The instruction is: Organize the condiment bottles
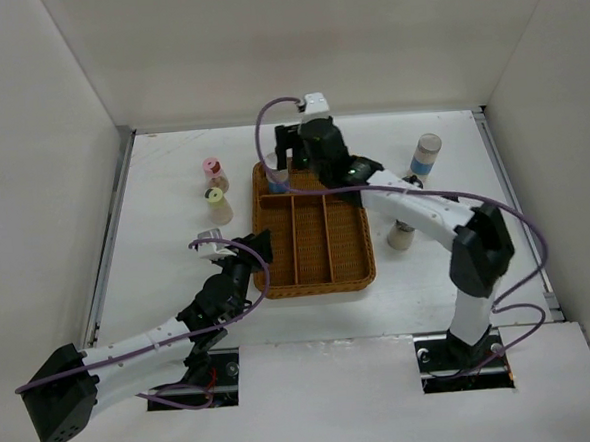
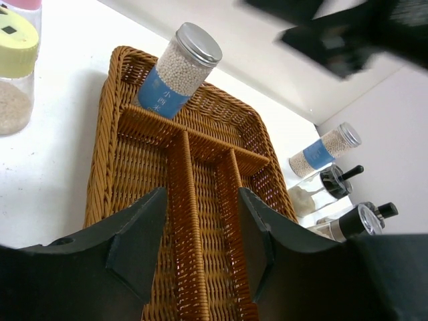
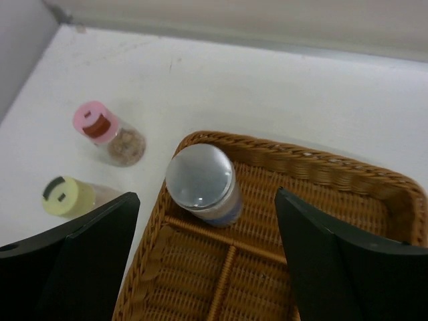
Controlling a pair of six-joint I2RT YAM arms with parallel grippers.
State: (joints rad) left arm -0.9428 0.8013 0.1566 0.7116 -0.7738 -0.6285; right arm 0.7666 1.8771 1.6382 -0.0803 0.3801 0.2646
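A grey-capped bottle with a blue label (image 1: pixel 275 180) stands upright in the far-left compartment of the wicker tray (image 1: pixel 323 274). My right gripper (image 1: pixel 289 153) hangs open above it, and its jaws do not touch it in the right wrist view (image 3: pixel 200 179). A pink-capped bottle (image 1: pixel 213 172) and a yellow-capped bottle (image 1: pixel 217 205) stand left of the tray. Another grey-capped bottle (image 1: pixel 425 156) and a beige bottle (image 1: pixel 403 234) stand to its right. My left gripper (image 1: pixel 257 251) is open and empty over the tray's near-left part (image 2: pixel 200 247).
The tray has long compartments in front and a cross compartment at the back. White walls close in the table on three sides. The left wrist view shows two dark-topped beige bottles (image 2: pixel 334 186) beyond the tray's right side.
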